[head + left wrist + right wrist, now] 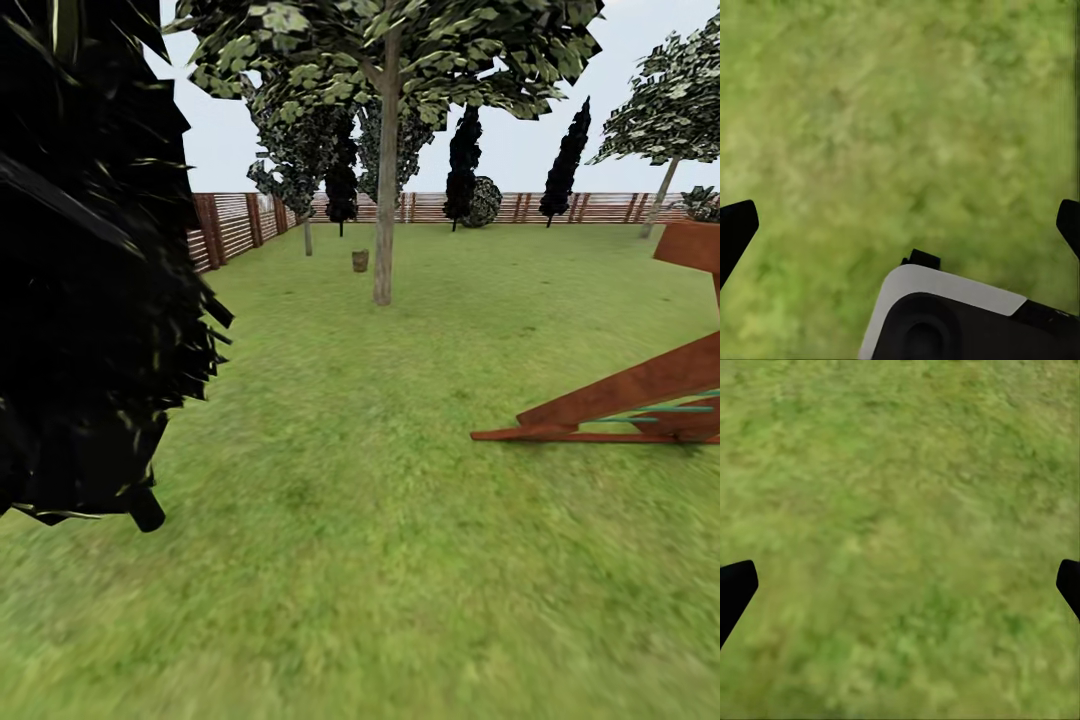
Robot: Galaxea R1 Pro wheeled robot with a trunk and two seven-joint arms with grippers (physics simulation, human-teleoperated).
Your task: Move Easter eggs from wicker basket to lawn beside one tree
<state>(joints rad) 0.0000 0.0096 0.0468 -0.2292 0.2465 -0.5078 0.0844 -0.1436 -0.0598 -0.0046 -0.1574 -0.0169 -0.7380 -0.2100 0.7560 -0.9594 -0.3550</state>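
Observation:
Far across the lawn [400,560] a small brown wicker basket [360,261] stands on the grass. It is too distant to tell whether the Easter eggs are in it; they are hidden. Just right of it and nearer rises a tree [385,230] with a pale grey-brown trunk. In the left wrist view my left gripper [900,225] is open over bare grass, its black fingertips [735,229] wide apart. My right gripper [900,585] is likewise open above grass, with nothing between its fingers.
A big dark-leaved bush [90,270] looms close at the left. The wooden playset [640,395] reaches in from the right. A brown slatted fence [230,225] rings the garden, with dark thin trees along it. Part of my own white and black body [945,315] is under the left gripper.

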